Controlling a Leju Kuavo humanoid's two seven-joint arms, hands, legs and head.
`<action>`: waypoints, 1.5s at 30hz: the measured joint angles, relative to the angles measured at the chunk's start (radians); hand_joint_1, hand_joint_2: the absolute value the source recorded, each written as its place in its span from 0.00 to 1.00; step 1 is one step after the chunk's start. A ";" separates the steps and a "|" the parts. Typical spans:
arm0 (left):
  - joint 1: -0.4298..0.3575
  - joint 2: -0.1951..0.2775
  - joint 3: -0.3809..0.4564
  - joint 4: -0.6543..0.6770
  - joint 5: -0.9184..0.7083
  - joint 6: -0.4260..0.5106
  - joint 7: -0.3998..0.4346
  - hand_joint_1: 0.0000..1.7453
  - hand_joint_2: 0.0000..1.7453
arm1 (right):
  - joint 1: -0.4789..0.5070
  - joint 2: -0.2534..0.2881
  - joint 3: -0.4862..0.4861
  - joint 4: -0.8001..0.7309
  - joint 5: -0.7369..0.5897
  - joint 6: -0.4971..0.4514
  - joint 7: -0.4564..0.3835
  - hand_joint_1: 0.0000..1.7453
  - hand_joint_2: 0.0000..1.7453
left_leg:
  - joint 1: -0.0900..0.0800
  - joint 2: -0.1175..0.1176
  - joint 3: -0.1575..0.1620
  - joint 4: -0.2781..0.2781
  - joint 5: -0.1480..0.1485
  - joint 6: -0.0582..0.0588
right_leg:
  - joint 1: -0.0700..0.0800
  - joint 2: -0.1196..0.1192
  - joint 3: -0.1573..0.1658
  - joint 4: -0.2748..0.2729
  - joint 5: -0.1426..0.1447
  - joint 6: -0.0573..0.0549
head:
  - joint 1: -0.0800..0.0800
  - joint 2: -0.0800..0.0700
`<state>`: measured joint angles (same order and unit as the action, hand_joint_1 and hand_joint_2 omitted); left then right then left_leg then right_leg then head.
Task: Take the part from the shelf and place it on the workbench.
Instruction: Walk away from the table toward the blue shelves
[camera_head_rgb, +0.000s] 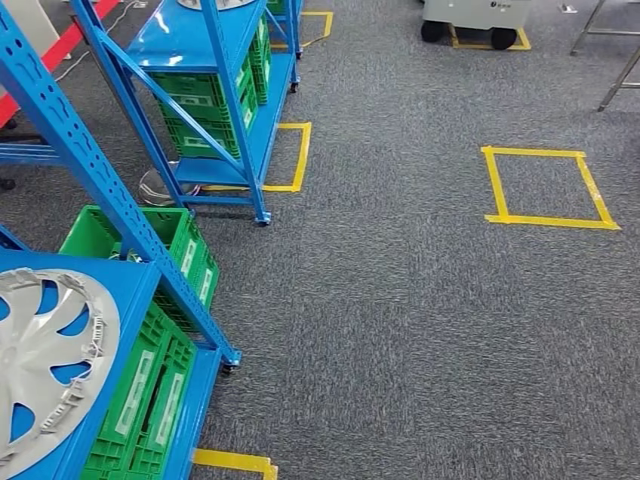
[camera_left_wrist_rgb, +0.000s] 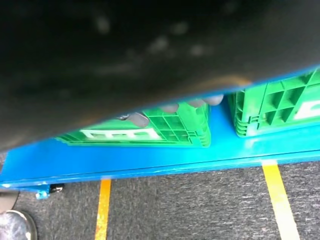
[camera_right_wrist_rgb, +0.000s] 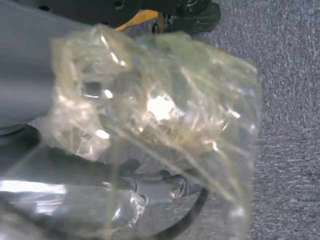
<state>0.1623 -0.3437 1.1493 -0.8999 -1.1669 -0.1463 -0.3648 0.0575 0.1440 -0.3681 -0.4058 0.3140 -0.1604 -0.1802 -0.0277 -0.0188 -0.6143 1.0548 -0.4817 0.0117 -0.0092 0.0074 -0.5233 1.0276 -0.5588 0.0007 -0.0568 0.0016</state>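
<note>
From the head view we look down on a blue shelf (camera_head_rgb: 113, 200) at our left, and on its top board lies the part, a silver hubcap (camera_head_rgb: 41, 355), flat, with blue showing through its cut-outs. Under that board sit green crates (camera_head_rgb: 147, 385), and a second blue rack (camera_head_rgb: 219, 90) with more crates stands further off. The grey carpet (camera_head_rgb: 392, 300) carries yellow tape squares (camera_head_rgb: 547, 185).

At the left wrist we see the left robot hand's fingertips (camera_left_wrist_rgb: 137, 119) peeking past the edge of the hand's own dark body, in front of a green crate (camera_left_wrist_rgb: 151, 130) that sits on a blue shelf board (camera_left_wrist_rgb: 151, 157); whether that robot hand is spread or closed we cannot tell.

At the right wrist a crumpled clear plastic cover (camera_right_wrist_rgb: 151, 120) (glossy, yellowish) wraps the right robot hand (camera_right_wrist_rgb: 158, 187), with a dark cable beside it above the carpet; we cannot tell how its fingers lie.
</note>
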 joint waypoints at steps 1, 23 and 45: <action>0.000 0.000 0.000 0.000 0.000 0.000 0.000 0.00 0.00 | 0.000 0.000 0.000 0.000 0.000 0.000 0.000 0.00 0.00 | 0.002 0.002 -0.012 0.030 -0.022 -0.007 | -0.002 -0.002 0.006 -0.004 0.002 -0.005 | -0.002 0.000; -0.002 -0.002 0.010 0.021 -0.021 -0.013 -0.017 0.00 0.00 | -0.005 0.001 -0.014 -0.003 0.037 0.001 -0.005 0.00 0.00 | 0.025 0.012 0.033 -0.024 -0.012 -0.006 | -0.005 -0.012 0.059 -0.043 -0.029 0.012 | -0.004 0.000; -0.011 -0.001 0.035 0.028 -0.027 -0.020 -0.018 0.00 0.00 | -0.006 0.003 -0.017 -0.005 0.075 -0.008 -0.004 0.00 0.00 | 0.023 0.008 0.048 -0.039 -0.009 0.017 | -0.010 -0.014 0.067 -0.037 -0.041 0.046 | -0.004 0.000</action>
<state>0.1509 -0.3447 1.1848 -0.8720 -1.1940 -0.1660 -0.3830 0.0512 0.1471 -0.3849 -0.4105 0.3885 -0.1684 -0.1844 -0.0051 -0.0107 -0.5666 1.0154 -0.4905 0.0283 -0.0193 -0.0067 -0.4561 0.9911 -0.5994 0.0462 -0.0608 0.0015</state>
